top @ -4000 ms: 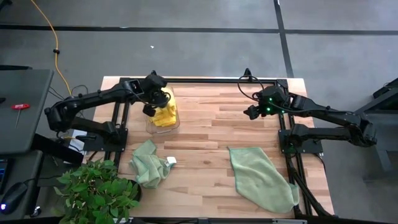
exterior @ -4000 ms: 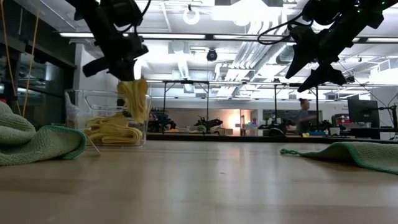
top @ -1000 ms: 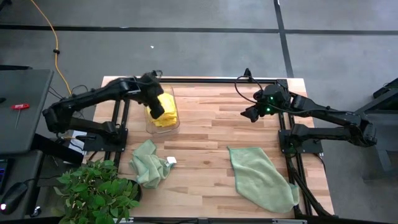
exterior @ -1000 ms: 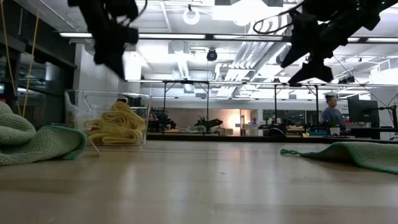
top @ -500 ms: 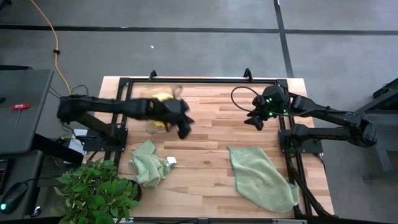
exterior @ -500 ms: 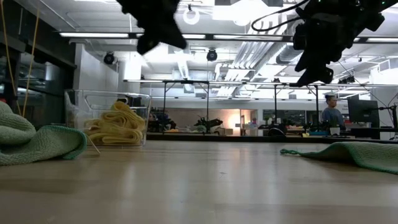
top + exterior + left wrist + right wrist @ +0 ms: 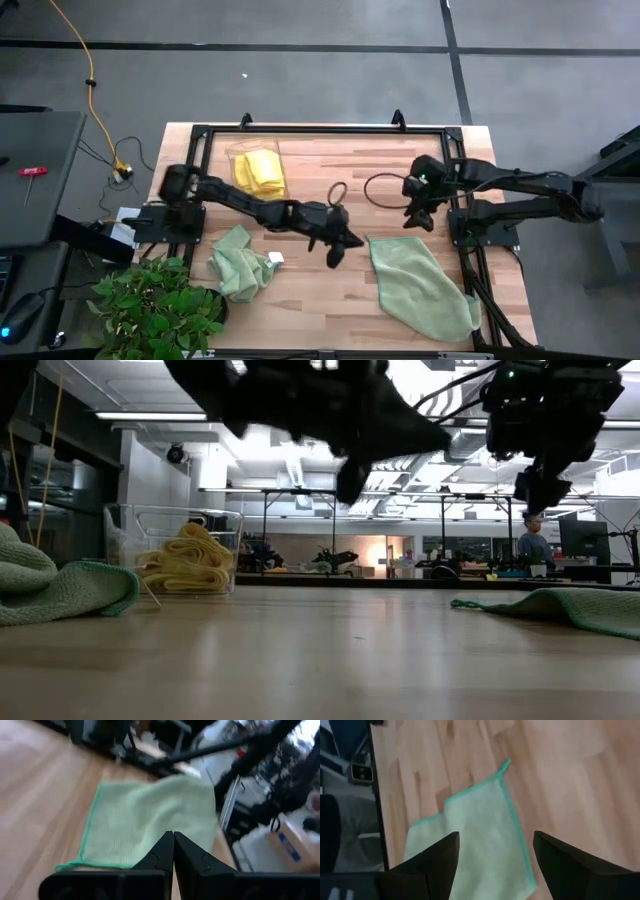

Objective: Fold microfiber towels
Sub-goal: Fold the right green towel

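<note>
A pale green microfiber towel point(image 7: 420, 288) lies spread flat on the wooden table at the near right; it also shows in the left wrist view point(image 7: 150, 822) and the right wrist view point(image 7: 475, 832). My left gripper point(image 7: 338, 252) is shut and empty. It hovers just left of this towel's far left corner, pointing at it almost level. My right gripper point(image 7: 417, 216) hangs open above the towel's far edge, tipped downward. A second green towel point(image 7: 240, 262) lies crumpled at the near left. Yellow towels point(image 7: 258, 172) sit folded in a clear container point(image 7: 122, 545) at the far left.
A leafy plant point(image 7: 155, 310) stands at the near left corner. Black frame rails point(image 7: 320, 129) run along the table's far edge and both sides. The bare wood point(image 7: 330, 300) between the two green towels is free room.
My left gripper, still shut, has swung from above the container toward the table's right and near edges. It has come beside the flat green towel and tipped from pointing down to nearly level. My right gripper has shifted slightly toward the near edge and rolled, still open.
</note>
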{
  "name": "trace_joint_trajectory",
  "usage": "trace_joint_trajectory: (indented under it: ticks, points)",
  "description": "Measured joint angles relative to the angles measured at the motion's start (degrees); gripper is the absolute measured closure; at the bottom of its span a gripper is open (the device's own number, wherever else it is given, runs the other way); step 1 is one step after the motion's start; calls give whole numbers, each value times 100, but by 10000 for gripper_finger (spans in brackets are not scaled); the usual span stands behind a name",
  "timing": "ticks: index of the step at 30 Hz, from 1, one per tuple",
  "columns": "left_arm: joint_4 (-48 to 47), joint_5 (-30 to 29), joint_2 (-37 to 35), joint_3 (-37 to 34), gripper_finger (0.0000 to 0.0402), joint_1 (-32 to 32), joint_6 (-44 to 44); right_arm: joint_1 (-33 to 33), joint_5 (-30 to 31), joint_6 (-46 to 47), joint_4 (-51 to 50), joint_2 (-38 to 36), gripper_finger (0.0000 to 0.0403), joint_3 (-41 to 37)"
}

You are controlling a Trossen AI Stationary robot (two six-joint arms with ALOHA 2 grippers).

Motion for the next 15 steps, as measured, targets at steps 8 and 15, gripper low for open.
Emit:
trace_joint_trajectory:
  ticks: [8,15]
  points:
    - [-317,490,723,498,401,66,327,1517,1147,2259,-106,393,267,0]
    - [-465,895,689,504,401,63,662,2642,2108,4322,-22,1209,395,0]
